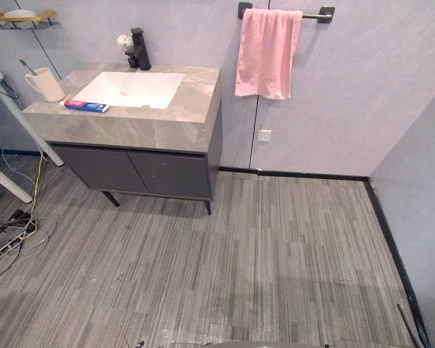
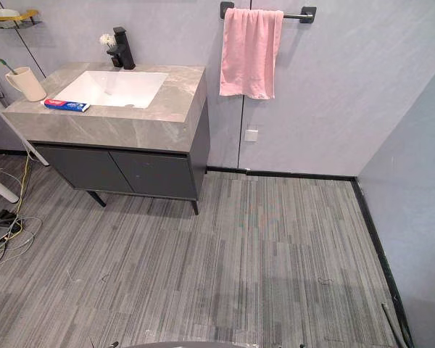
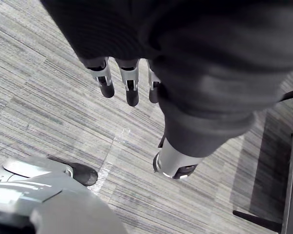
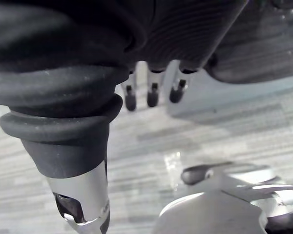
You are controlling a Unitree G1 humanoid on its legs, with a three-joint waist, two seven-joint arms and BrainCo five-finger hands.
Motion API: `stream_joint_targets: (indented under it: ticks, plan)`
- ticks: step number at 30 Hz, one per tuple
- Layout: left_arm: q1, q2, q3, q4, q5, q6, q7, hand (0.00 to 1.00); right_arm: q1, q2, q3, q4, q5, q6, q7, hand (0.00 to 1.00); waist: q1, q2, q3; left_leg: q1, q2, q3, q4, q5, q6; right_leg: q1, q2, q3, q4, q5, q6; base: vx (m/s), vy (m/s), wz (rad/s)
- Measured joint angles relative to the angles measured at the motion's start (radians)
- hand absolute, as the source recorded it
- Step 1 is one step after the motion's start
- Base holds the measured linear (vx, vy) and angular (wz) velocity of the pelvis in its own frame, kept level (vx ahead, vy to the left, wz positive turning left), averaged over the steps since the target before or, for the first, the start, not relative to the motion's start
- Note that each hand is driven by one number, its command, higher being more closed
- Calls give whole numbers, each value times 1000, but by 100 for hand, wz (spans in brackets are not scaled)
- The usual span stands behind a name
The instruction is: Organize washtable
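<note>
Stone surface (image 1: 167, 127) against the wall, both my hands low over the striped grey floor (image 1: 261, 261), holding nothing.

The surface holds a white sink (image 1: 130, 88) with a black faucet (image 1: 140, 49) behind it. A cup (image 1: 47, 85) with a toothbrush (image 1: 27, 67) in it stands at the sink's left, and the toothpaste (image 1: 86, 106) lies flat just in front of the sink. A pink towel (image 1: 267, 52) hangs from a bar (image 1: 315, 14) on the wall to the right. My left hand (image 3: 131, 87) and right hand (image 4: 154, 92) hang with fingers straight and relaxed, above bare floor. The cup and toothpaste are well apart from both hands, up ahead and toward my left hand's side.
</note>
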Motion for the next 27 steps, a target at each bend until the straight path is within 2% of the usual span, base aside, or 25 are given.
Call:
stream_joint_targets:
  ticks: [5, 27]
  plan:
    - [0, 0, 0, 0, 0, 0, 2, 0, 0, 0, 0, 0, 1, -5, 0, 0, -1, -1, 2, 8, 1, 2, -13, 11, -10, 0, 0, 0, 0, 2, 5, -42, 1, 0]
    - [0, -3, 17, 0, 1, -19, 22, 0, 1, 5, 0, 1, 7, -14, -2, 0, -1, -8, 14, 15, -3, 3, -33, 18, 1, 0, -2, -2, -3, 3, 4, 0, 0, 0]
